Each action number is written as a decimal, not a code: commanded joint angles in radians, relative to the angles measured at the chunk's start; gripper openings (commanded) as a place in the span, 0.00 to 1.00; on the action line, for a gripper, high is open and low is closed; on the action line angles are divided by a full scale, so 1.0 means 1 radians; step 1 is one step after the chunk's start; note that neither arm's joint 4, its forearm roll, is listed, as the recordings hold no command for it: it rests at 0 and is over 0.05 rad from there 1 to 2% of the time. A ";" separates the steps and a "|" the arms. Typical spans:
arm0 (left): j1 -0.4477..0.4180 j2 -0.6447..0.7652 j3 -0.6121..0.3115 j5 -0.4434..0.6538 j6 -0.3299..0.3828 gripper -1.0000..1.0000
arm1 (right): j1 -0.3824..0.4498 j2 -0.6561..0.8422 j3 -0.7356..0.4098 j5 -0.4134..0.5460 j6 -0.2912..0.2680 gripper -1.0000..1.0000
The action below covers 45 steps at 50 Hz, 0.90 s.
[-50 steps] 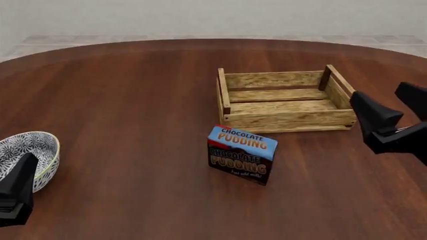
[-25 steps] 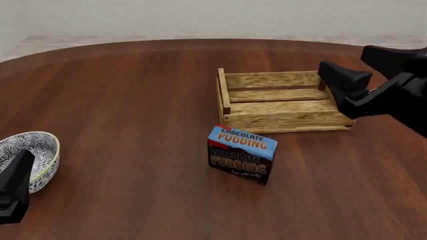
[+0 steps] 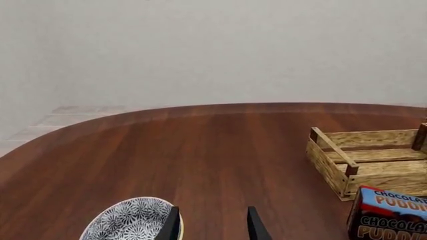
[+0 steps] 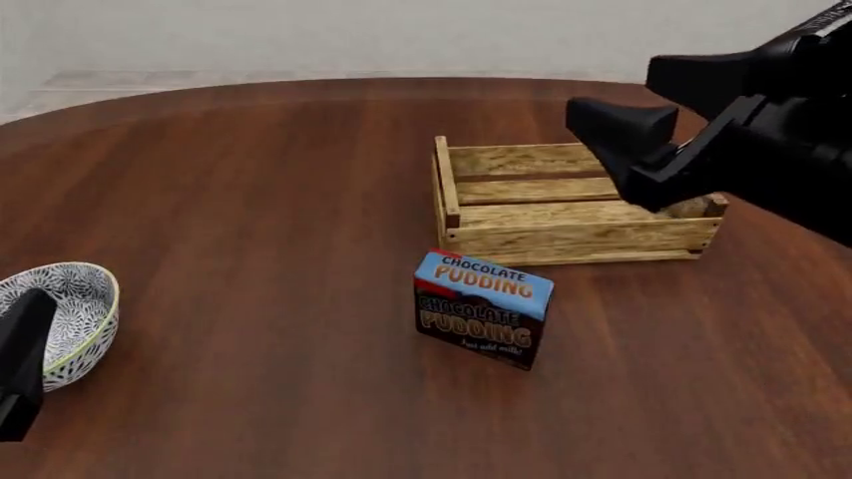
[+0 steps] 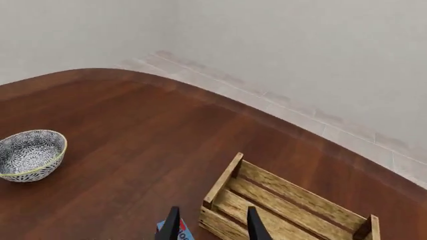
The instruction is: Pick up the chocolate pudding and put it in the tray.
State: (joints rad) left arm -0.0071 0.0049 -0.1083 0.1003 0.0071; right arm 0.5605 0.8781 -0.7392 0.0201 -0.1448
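The chocolate pudding (image 4: pixel 482 309) is a small carton with a blue top and dark brown front. It stands on the table just in front of the tray (image 4: pixel 573 239), a light-wood slatted crate. My right gripper (image 4: pixel 613 88) is open and empty, raised above the tray's right part, well above and behind the pudding. In the right wrist view the tray (image 5: pixel 293 197) lies below the gripper (image 5: pixel 212 224), and a corner of the pudding (image 5: pixel 165 231) shows. My left gripper (image 3: pixel 212 226) is open and empty at the near left. The pudding (image 3: pixel 390 215) and tray (image 3: pixel 333 165) lie far off to its right.
A white-and-black patterned bowl (image 4: pixel 60 304) sits at the near left edge, right beside my left gripper's finger (image 4: pixel 20 364). It also shows in the left wrist view (image 3: pixel 130 220) and the right wrist view (image 5: pixel 30 155). The table is round, dark wood.
My right gripper has risen and swung left, from beside the tray's right end to above the tray. My left gripper has risen slightly. The pudding has not moved.
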 commanded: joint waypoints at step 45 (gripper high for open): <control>-0.001 -0.003 -0.005 -0.007 0.001 1.00 | 0.222 0.143 -0.226 0.197 0.031 1.00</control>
State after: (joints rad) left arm -0.0073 0.0019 -0.1123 0.0954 0.0079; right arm 0.7604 0.9953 -0.9323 0.1803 -0.1092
